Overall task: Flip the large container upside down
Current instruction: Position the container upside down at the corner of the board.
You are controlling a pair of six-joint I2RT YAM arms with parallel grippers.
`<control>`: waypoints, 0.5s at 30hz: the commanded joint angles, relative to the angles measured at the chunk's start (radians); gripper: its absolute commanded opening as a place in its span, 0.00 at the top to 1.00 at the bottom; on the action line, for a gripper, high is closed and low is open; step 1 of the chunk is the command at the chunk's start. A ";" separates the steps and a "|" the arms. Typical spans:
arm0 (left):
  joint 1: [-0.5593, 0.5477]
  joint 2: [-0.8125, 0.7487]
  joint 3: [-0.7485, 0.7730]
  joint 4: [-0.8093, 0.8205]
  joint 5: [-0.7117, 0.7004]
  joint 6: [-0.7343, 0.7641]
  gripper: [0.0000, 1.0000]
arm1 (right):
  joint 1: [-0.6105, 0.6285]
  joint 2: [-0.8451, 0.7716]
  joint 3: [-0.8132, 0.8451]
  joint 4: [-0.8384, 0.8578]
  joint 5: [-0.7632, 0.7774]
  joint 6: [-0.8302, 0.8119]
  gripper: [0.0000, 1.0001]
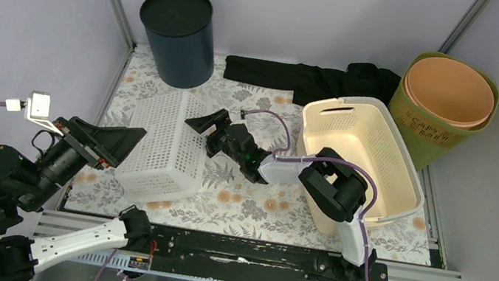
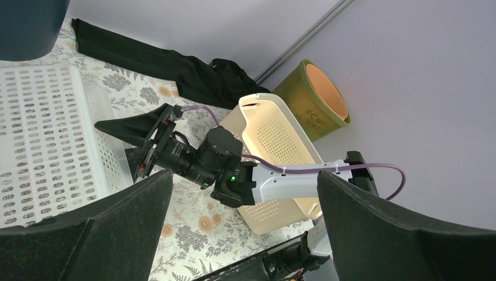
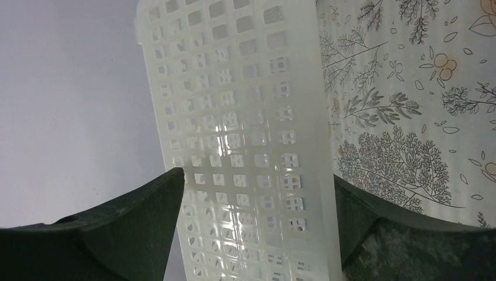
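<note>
Bearing illegible print, green bin [image 1: 423,129]

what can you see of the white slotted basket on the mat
The white basket is rectangular, glossy plastic, its walls and base pierced by rows of small slots. It seems to lie upside down, flat base up and wider rim on the floral mat, left of centre, before the dark bin. The right gripper stands open astride its right wall; the left gripper, open, sits at its left side. Contact cannot be told.
</note>
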 commanded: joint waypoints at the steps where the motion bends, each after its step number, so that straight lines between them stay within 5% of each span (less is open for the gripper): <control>1: 0.002 0.017 -0.004 0.004 -0.001 0.006 0.00 | -0.005 -0.060 0.029 -0.025 -0.005 -0.020 0.12; 15: 0.002 0.000 -0.028 0.004 -0.001 0.002 0.00 | -0.005 0.003 0.062 -0.074 -0.034 -0.020 0.11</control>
